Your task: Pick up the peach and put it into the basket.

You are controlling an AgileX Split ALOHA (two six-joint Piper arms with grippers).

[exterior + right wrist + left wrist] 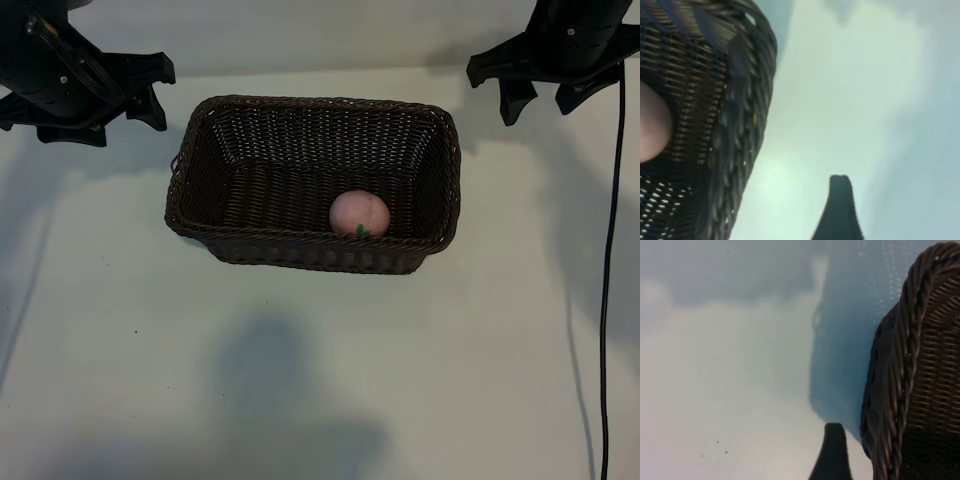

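The pink peach [359, 214] lies inside the dark brown wicker basket [200, 150], against its near wall and right of the middle. The right wrist view shows the peach [650, 127] as a pale round edge behind the basket's braided rim [742, 100]. My left gripper [150, 93] hovers beyond the basket's far left corner, open and empty. One of its fingers [834, 455] shows beside the basket's corner [910, 365]. My right gripper [545, 100] hangs past the far right corner, open and empty, with one finger [840, 210] in view.
A black cable [608, 280] runs down the right side of the white table [120, 330]. Shadows of the arms fall on the table at both sides and in front of the basket.
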